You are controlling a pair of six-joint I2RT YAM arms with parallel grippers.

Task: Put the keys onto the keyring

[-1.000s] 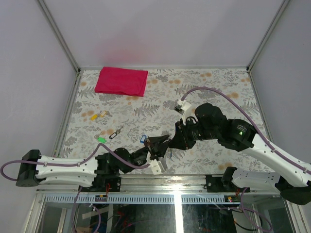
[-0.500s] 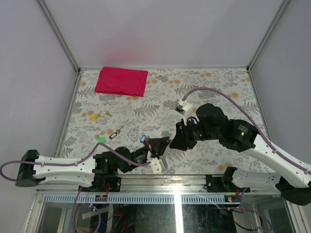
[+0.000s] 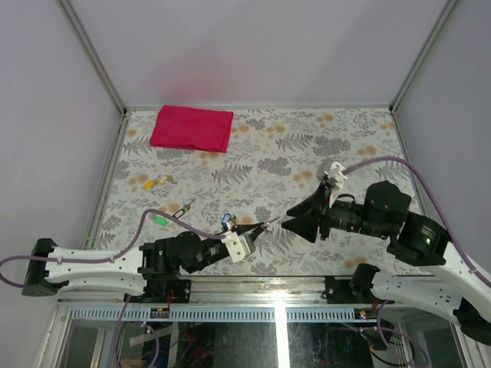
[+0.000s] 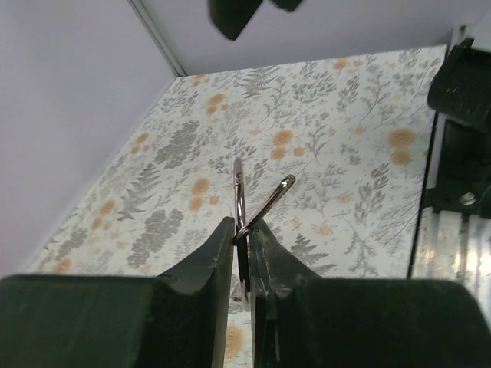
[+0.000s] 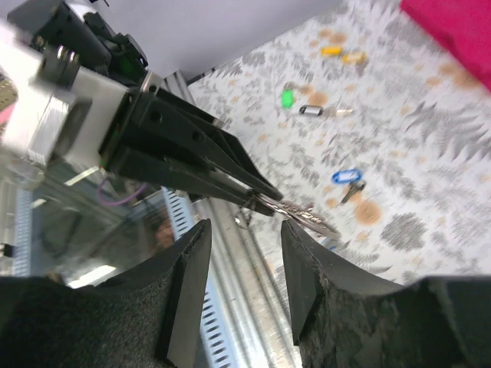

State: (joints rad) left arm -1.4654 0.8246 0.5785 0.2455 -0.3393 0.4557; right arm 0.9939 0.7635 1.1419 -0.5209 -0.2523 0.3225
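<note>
My left gripper (image 3: 257, 231) is shut on the keyring (image 4: 239, 190), whose thin silver wire loops stick out past the tips (image 3: 266, 225). In the right wrist view the left gripper (image 5: 268, 192) holds the ring (image 5: 247, 216), and a toothed silver blade (image 5: 303, 215) juts from it; the blade's head is hidden. One blue-headed key (image 3: 227, 219) lies on the table behind the left gripper and also shows in the right wrist view (image 5: 347, 176). My right gripper (image 3: 287, 217) is open and empty, a short way right of the ring, facing it (image 5: 244, 230).
A green tag (image 3: 160, 220), a dark oval clip (image 3: 181, 211) and small yellow pieces (image 3: 157, 182) lie at the left. A red cloth (image 3: 192, 128) lies at the back left. The metal rail (image 3: 307, 282) runs along the table's near edge.
My right gripper has pulled back to the right, away from the left gripper it was up against. My left gripper has swung to point right, still holding the ring.
</note>
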